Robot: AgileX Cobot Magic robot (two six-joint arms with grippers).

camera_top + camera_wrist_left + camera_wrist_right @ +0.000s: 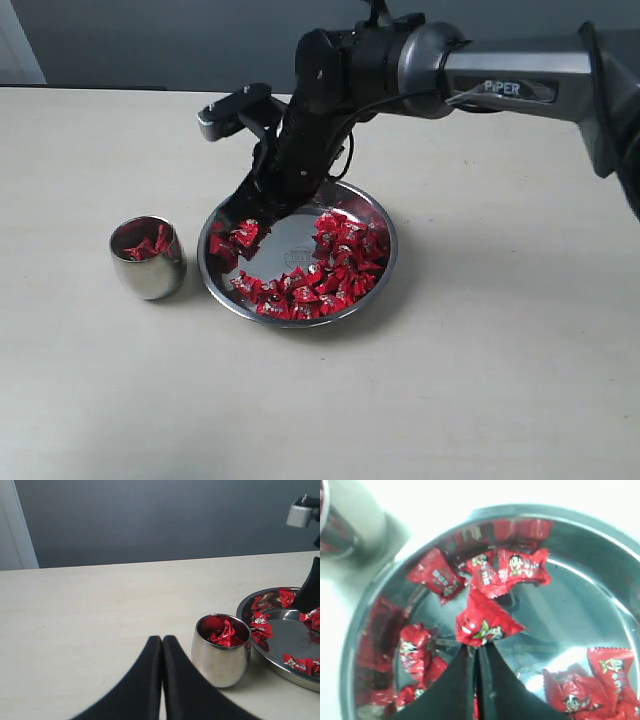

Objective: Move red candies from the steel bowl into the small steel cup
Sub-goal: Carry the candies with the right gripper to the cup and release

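The right jaws are raised above the steel bowl [391, 243], at about 10 o'clock of its rim in the exterior view. They are closed to a thin seam on the pinched candy [485, 622]. The right wrist view suggests they have only its lower wrapper corner, so the hold looks thin. To do this step well, keep the jaws closed, so the crinkled wrapper does not slip. Carry it low toward the small steel cup [150, 272], which stands on the worktop [480, 380] just beside the bowl at its 9 o'clock. Release only when centred over the narrow mouth, since a few candies already lie inside. The remaining red candies [345, 250] are heaped from about 2 o'clock round to 7, with a few near 9 to 10. The left jaws rest pressed together, holding nothing, near the cup. The word "PIPER" [503, 88] reads on the right arm. The wrappers carry a cartoon face and white characters too small to read, and a stamp on the bowl's floor is illegible.
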